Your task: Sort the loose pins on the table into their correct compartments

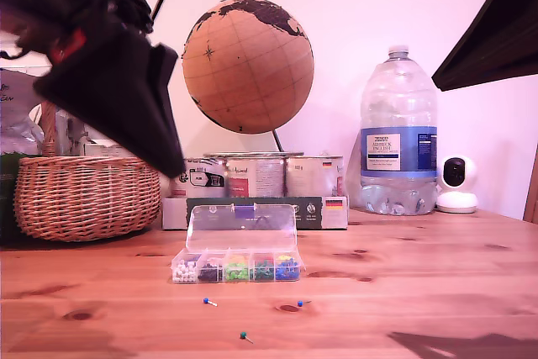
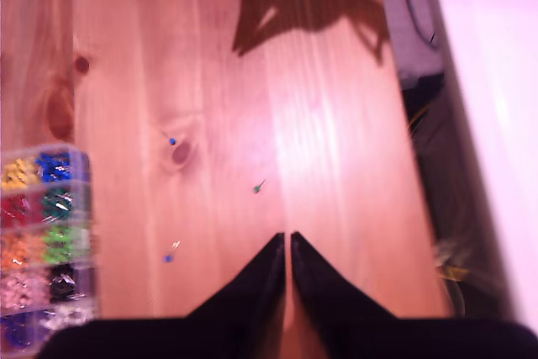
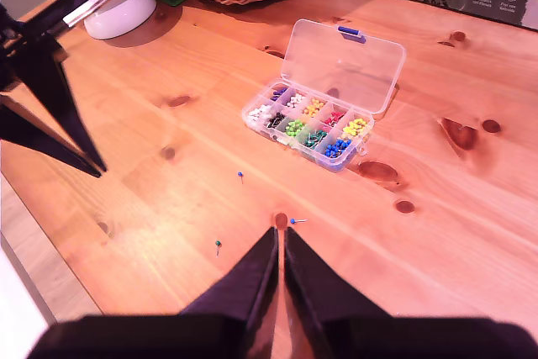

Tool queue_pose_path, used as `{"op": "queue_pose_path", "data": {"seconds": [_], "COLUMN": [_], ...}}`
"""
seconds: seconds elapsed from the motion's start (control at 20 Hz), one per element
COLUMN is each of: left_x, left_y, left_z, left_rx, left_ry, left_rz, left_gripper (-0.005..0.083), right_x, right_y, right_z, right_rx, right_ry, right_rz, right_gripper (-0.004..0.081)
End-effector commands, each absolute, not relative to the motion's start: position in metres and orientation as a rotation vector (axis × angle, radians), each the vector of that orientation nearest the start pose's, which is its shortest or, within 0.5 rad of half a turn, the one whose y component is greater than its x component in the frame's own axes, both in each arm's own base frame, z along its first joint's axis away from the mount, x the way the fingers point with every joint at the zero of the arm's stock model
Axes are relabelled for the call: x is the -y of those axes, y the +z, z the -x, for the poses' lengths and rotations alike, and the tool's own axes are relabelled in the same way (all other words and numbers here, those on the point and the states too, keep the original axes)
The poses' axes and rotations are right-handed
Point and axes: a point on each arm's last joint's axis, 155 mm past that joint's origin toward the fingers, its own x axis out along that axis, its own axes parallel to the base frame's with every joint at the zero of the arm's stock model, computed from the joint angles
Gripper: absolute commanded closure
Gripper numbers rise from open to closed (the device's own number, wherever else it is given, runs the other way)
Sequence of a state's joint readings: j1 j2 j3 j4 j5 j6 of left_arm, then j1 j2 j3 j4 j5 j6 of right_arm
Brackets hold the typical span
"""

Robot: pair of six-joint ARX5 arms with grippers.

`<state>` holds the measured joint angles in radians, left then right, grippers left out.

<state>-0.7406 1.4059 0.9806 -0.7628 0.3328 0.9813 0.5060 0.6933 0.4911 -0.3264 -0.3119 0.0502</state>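
Three loose pins lie on the table (image 1: 437,275) in front of the clear box of compartments (image 1: 236,266), whose lid stands open. In the exterior view these are a blue pin (image 1: 206,300), a second blue pin (image 1: 300,302) and a dark green pin (image 1: 243,336) nearest the front edge. My first gripper (image 2: 286,238) is shut and empty, hovering above bare wood short of the green pin (image 2: 256,189) and both blue pins (image 2: 172,140) (image 2: 168,257). My second gripper (image 3: 280,233) is also shut and empty, held high above the table, well away from the pins and the box (image 3: 324,119).
A wicker basket (image 1: 84,195) stands at the exterior view's left. A cork globe (image 1: 248,65), tins on a flat carton (image 1: 252,176), a water bottle (image 1: 398,136) and a small white camera (image 1: 457,184) line the back. One black arm (image 1: 109,65) fills the exterior view's upper left, another (image 1: 496,31) its upper right.
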Motion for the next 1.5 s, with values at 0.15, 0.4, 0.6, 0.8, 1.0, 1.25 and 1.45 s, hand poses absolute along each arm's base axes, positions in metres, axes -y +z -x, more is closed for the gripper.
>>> {"op": "queue_pose_path", "data": {"seconds": [0.15,0.4,0.6,0.8,1.0,1.25,1.45], "left_x": [0.246,0.257,0.264,0.267,0.278,0.286,0.291], "left_y": [0.054,0.039,0.031,0.022,0.02,0.017,0.014], "left_z": [-0.183,-0.188,-0.195,-0.201,-0.211,-0.214,-0.213], "left_rx": [-0.791,-0.777,-0.73,-0.723,-0.705,-0.695,-0.687], "left_ry": [-1.488,-1.491,-1.506,-1.509,-1.505,-1.532,-1.551], "left_rz": [-1.159,-1.205,-1.253,-1.283,-1.282,-1.281,-1.263], "left_gripper": [0.0747,0.0559,0.0558,0.0558,0.0558,0.0558,0.0558], "right_x": [-0.188,-0.188,-0.188,-0.188,-0.188,-0.188,-0.188], "right_y": [0.153,0.153,0.152,0.152,0.152,0.152,0.147], "right_z": [-0.212,-0.212,-0.211,-0.211,-0.211,-0.211,-0.21], "right_rx": [-0.573,-0.574,-0.577,-0.577,-0.578,-0.58,-0.601], "right_ry": [0.814,0.815,0.814,0.814,0.814,0.813,0.812], "right_rz": [0.007,0.007,0.007,0.008,0.008,0.008,0.01], "right_gripper": [0.078,0.078,0.078,0.078,0.078,0.078,0.078]}}
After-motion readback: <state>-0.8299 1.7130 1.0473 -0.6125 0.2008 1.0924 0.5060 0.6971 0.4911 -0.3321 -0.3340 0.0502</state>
